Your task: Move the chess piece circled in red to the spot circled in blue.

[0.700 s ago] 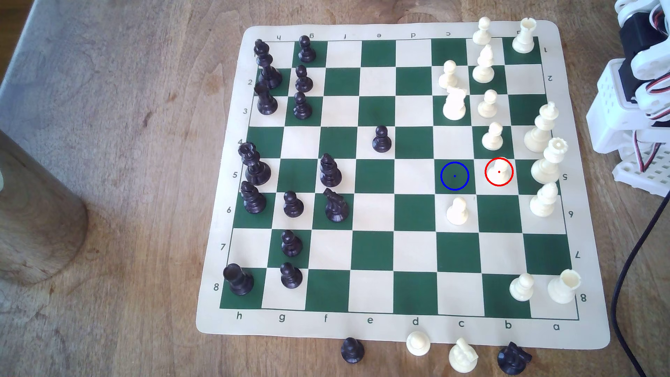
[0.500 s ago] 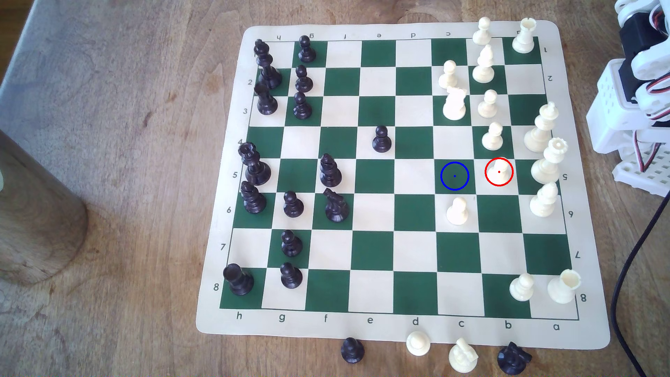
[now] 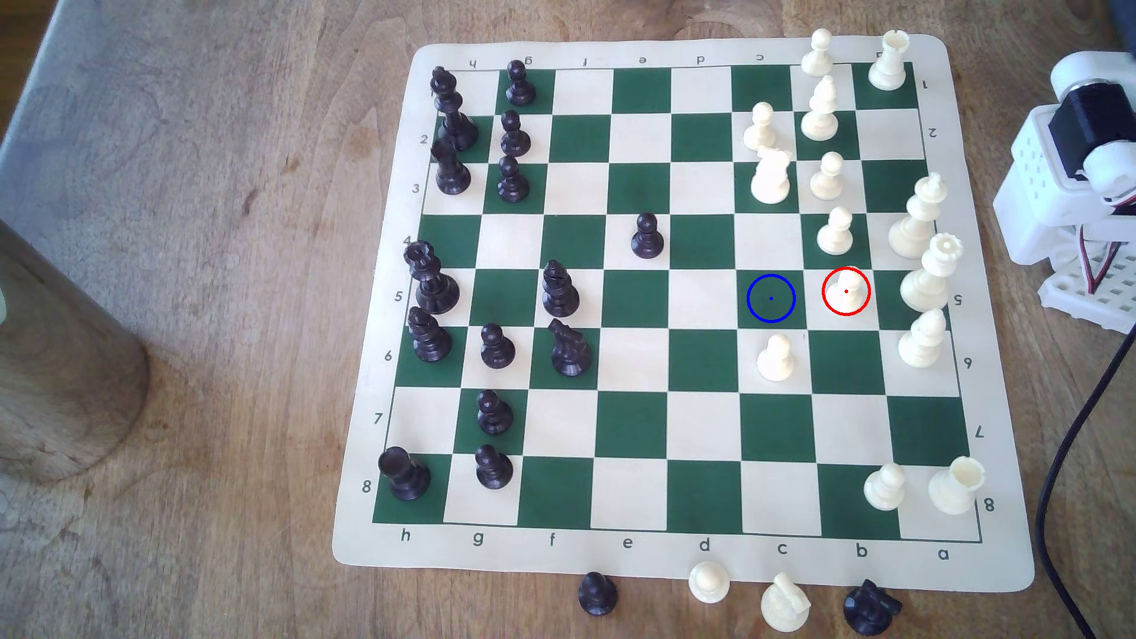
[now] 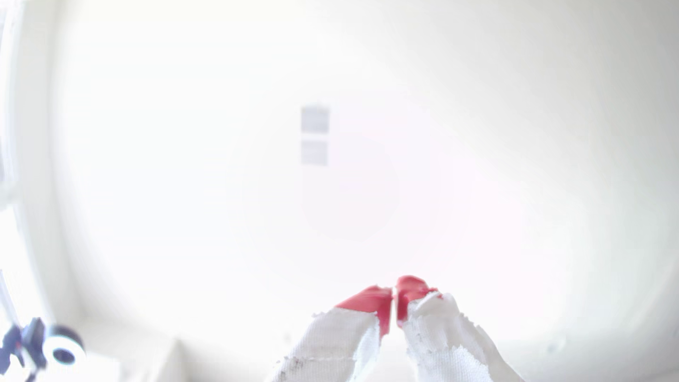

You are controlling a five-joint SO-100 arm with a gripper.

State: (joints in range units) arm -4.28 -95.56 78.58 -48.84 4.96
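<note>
The chess piece point(image 3: 846, 290), a cream-white pawn ringed in red, stands on a cream square near the exterior view's right side of the board point(image 3: 633, 424). One square to its left lies the spot point(image 3: 771, 298), a dark green square with a blue circle and nothing on it. The arm's white base point(image 3: 1069, 184) sits off the board at the exterior view's right edge, well away from the pawn. In the wrist view my gripper point(image 4: 394, 297) has its red-tipped fingers point(image 4: 371, 299) pressed nearly together with nothing between them, facing a bright washed-out white surface.
A white pawn point(image 3: 776, 358) stands one square nearer than the spot, another point(image 3: 835, 231) one square beyond the circled pawn. A tall white queen point(image 3: 929, 273) is just right of it. Captured pieces point(image 3: 709, 582) line the mat's near edge. A black cable point(image 3: 1069, 442) runs down the right.
The arm's upper links at the exterior view's top right have swung out of frame, leaving the base and shoulder motor. No chess piece has moved.
</note>
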